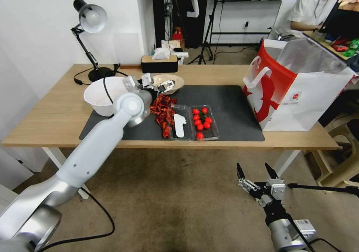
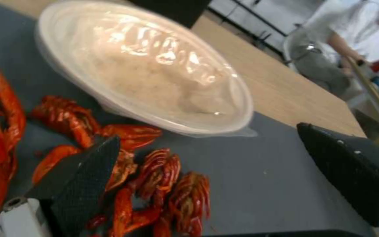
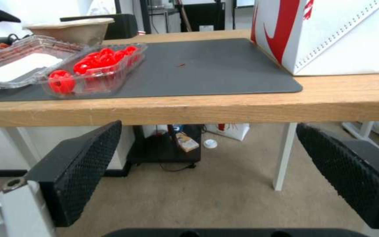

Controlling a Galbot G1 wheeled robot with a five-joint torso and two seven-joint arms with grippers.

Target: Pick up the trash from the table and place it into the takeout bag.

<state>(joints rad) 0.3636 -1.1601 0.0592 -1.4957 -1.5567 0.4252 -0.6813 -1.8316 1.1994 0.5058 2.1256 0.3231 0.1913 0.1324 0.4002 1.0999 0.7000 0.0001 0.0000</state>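
Right pincer (image 1: pixel 257 171) open, low | tray (image 1: pixel 204 122): tomatoes | beige bowl (image 2: pixel 154 79): film-covered

Black desk lamp (image 1: pixel 89 31), tissue box (image 1: pixel 159 63), large white bowl (image 1: pixel 103 94), cherry tomato tray (image 1: pixel 203 121)

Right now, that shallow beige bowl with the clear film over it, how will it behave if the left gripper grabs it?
The shallow beige bowl looks light and thin-rimmed, so it may flex. Its glossy film could be slippery. The left gripper hovers open beside it.

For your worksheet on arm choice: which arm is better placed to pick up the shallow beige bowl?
Left: the left gripper, fingers open, hovers at the shallow beige bowl; the right gripper hangs below the table.
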